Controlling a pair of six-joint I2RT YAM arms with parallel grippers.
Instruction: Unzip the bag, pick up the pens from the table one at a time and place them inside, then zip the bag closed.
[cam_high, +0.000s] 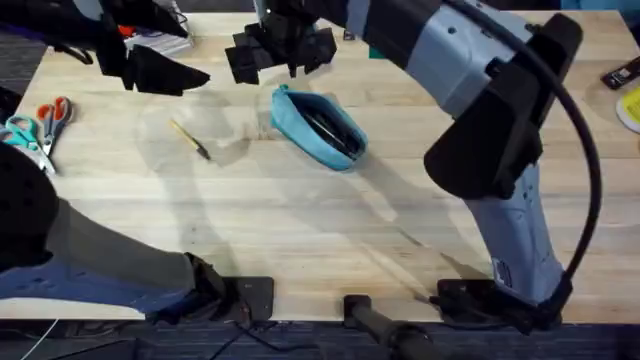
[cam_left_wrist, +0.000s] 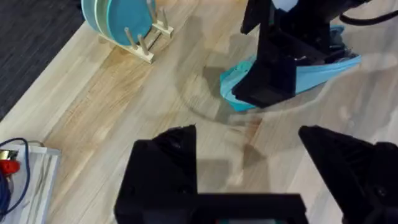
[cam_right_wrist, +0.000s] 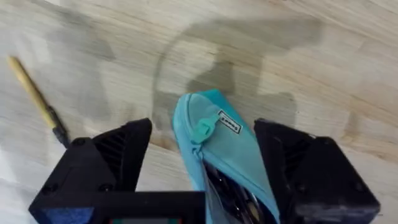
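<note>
Bag (cam_high: 318, 128) lying on the table (cam_high: 300, 230) near the far middle, unzipped, mouth gaping along its length. Showing dark slim items inside through the opening (cam_right_wrist: 227, 196); looking like the pens, count not resolvable. Zipper pull (cam_right_wrist: 201, 131) sitting at the bag's closed end, close between the right fingers.

Right gripper (cam_high: 280, 50) hovering just over the far end of the bag, fingers spread wide, straddling the bag tip without pinching it; gripping nothing.

Left gripper (cam_high: 165, 72) hanging over the table to the left of the bag, well apart from it, fingers wide apart, carrying nothing.

Yellow stick with dark tip (cam_high: 190, 139) lying left of the bag.
</note>
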